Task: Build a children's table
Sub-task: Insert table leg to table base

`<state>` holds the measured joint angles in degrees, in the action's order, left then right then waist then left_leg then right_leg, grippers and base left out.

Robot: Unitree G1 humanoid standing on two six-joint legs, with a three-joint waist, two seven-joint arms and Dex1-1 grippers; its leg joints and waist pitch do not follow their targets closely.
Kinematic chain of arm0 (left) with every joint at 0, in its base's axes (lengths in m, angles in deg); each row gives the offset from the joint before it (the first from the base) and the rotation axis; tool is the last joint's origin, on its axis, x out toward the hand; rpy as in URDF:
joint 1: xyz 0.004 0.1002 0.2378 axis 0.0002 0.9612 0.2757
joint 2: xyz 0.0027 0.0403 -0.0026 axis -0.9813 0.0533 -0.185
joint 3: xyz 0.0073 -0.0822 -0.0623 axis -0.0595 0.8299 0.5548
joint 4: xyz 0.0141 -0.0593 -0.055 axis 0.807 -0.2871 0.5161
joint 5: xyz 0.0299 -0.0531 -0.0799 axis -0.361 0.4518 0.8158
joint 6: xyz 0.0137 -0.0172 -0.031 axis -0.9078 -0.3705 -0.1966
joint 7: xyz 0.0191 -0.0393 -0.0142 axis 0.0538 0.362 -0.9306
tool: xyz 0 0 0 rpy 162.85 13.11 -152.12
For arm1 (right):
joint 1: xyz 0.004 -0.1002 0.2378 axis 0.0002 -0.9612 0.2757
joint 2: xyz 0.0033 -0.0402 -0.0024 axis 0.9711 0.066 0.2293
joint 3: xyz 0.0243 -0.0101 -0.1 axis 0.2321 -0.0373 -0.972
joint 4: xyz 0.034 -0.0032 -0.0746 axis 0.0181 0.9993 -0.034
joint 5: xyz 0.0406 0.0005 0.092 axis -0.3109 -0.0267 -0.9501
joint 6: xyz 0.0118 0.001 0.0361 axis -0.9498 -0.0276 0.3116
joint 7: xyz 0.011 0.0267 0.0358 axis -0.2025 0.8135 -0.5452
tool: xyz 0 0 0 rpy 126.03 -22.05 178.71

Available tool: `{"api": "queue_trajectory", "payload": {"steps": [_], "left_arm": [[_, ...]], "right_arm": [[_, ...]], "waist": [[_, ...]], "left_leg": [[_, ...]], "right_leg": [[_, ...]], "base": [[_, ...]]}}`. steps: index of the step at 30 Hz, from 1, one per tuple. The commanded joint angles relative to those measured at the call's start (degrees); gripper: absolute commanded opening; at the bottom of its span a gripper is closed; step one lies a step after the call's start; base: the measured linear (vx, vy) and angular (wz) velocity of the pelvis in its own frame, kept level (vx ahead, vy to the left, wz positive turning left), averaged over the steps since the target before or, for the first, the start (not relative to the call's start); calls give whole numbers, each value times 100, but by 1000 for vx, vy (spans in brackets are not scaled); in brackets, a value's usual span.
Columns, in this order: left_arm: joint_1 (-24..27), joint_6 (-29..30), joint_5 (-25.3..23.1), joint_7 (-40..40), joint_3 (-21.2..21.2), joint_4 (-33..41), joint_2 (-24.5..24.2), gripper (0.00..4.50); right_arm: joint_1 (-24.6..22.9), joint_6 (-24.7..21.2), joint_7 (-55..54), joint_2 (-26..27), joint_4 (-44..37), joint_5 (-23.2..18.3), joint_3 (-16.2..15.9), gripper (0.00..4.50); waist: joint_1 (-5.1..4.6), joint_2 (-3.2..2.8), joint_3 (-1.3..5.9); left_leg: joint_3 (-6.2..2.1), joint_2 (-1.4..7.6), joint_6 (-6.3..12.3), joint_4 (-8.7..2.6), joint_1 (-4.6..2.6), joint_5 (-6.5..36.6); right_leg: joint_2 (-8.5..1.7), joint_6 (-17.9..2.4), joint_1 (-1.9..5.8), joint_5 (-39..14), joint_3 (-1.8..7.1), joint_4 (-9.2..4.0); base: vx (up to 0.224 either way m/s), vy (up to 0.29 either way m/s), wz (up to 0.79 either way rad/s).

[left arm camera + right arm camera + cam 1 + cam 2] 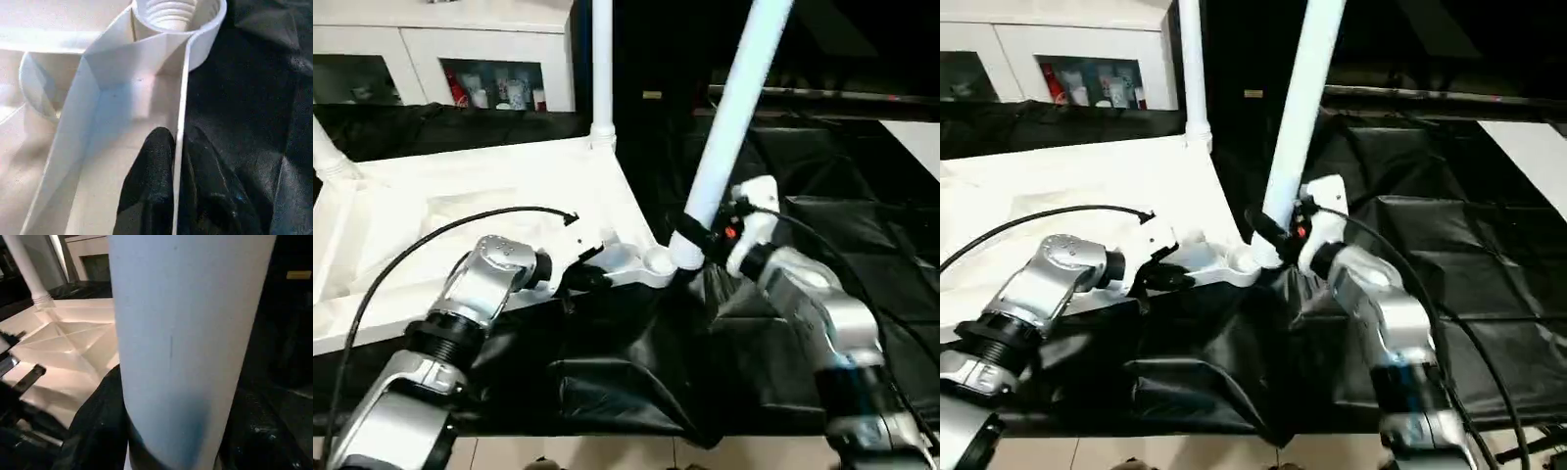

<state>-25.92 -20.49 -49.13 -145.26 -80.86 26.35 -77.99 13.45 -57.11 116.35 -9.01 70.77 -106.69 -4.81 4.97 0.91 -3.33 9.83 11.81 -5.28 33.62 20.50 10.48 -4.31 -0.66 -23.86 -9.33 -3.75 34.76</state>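
Note:
The white table top (489,186) lies underside up on a black cloth. One white leg (602,69) stands upright in its far corner, and another leg (328,157) rises at the left corner. My left gripper (587,266) is shut on the top's thin near rim (182,98), one black finger (151,166) on each side, just short of the near right corner socket (658,261). That socket shows a bare threaded stub (168,12). My right gripper (705,240) is shut on a third leg (734,108), which leans to the right with its lower end beside the socket.
A white cabinet with glass doors (440,49) stands behind the table top. The black cloth (626,372) hangs in folds over the near edge. A pale surface (920,137) shows at the far right. A black cable (431,235) arcs over my left forearm.

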Motion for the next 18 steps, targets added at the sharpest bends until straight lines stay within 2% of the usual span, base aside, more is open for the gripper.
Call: {"api": "queue_trajectory", "payload": {"steps": [1,2,6,8,10,11,18], "left_arm": [[67,31,-155,-63,-197,-127,-51,7],[74,37,-148,-70,-210,-109,-35,7],[82,18,-27,18,-114,-19,56,0],[71,145,147,165,43,109,181,0],[73,154,165,192,64,131,196,0],[99,176,210,214,109,192,222,0],[199,224,233,232,127,270,215,0]], "right_arm": [[236,87,99,72,330,-7,27,191],[389,185,192,112,818,77,-29,191],[552,376,228,179,1359,221,-107,191],[660,360,330,275,1526,201,-163,191],[674,363,354,292,1526,199,-178,191],[713,436,405,326,1601,233,-208,191],[885,668,483,449,2047,333,-202,191]], "waist": [[17,12,418],[8,12,426],[13,12,426],[13,60,421],[21,44,418],[19,75,409],[-9,69,414]], "left_leg": [[2,84,60,-388,-8,892],[9,82,58,-381,-8,846],[26,81,63,-366,-15,822],[23,84,109,-373,-6,772],[22,89,121,-372,-14,812],[20,95,123,-376,-6,851],[16,92,105,-376,-6,832]], "right_leg": [[-361,-1047,347,-1237,257,-366],[-354,-1112,351,-1101,256,-349],[-352,-1290,351,-876,255,-329],[-344,-1280,370,-857,250,-311],[-355,-1256,363,-963,253,-324],[-364,-1226,367,-1093,252,-331],[-362,-1182,356,-1184,255,-335]], "base": [[0,0,0],[0,0,0],[0,0,0],[0,0,0],[0,0,0],[0,0,0],[0,0,0]]}}
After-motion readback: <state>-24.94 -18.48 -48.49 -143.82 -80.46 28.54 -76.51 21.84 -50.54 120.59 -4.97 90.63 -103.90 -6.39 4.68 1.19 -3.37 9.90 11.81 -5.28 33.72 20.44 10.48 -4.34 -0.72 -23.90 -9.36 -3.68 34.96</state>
